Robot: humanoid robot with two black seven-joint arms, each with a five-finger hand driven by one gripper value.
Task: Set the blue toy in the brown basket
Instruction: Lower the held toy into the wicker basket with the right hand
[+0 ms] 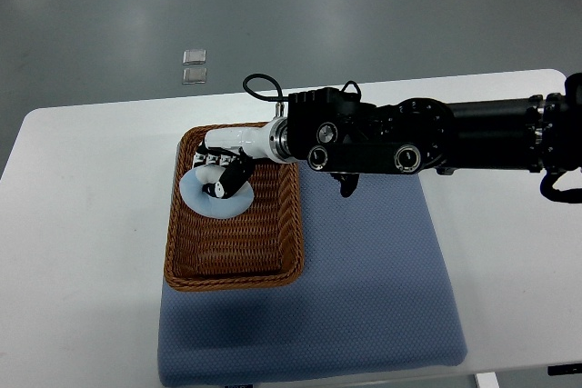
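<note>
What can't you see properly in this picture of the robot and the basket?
- Blue toy: the right hand lies over its top, so its full shape is hidden in the top view, and so is whether the fingers grip it.
- Brown basket: the hand and toy hide part of its floor; whether the toy touches the floor is unclear.
- Right arm: cut off by the right edge.
- Two small squares on the floor: too small to identify.
- Left hand: out of the picture.

The right arm (427,138) is matte black with round silver-ringed joints and a looping black cable (262,88); its robot hand (223,163) is white with black fingers.
</note>
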